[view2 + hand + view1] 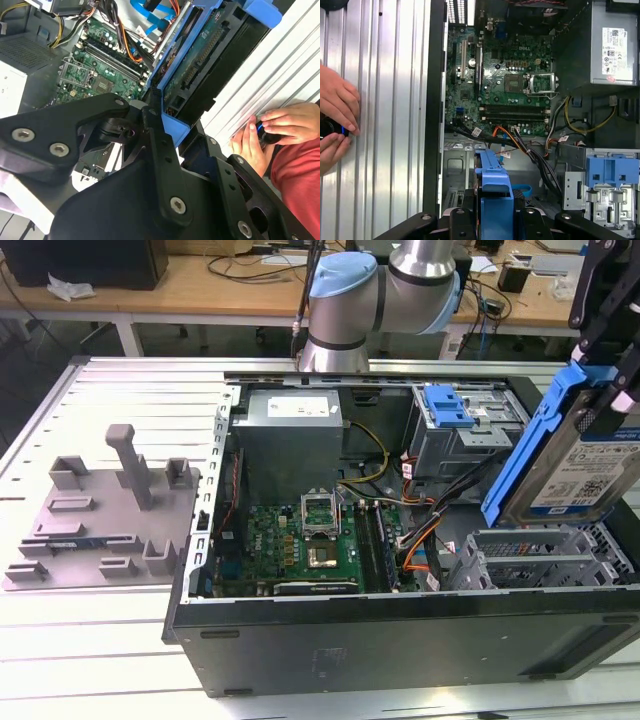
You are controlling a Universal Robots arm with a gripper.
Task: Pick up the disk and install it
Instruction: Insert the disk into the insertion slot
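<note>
The disk [588, 455], a silver drive with a white-and-blue label in a bright blue carrier frame, hangs tilted on edge at the exterior view's right. It is above the grey drive cage [540, 558] in the open computer case [400, 635]. My gripper [604, 368] is shut on its upper end. In the second wrist view the disk [200, 65] shows its green underside and blue frame, with the black fingers [159, 145] clamped on it. In the first wrist view the blue frame's edge [495, 192] sticks out from my gripper [493, 220].
Inside the case lie the motherboard [300, 540], loose cables [425, 525], the power supply [290, 430] and another blue carrier [447, 405] in a bay. A grey holder block [100, 510] sits on the ribbed table at the exterior view's left. A person's hands [280, 125] rest beside the case.
</note>
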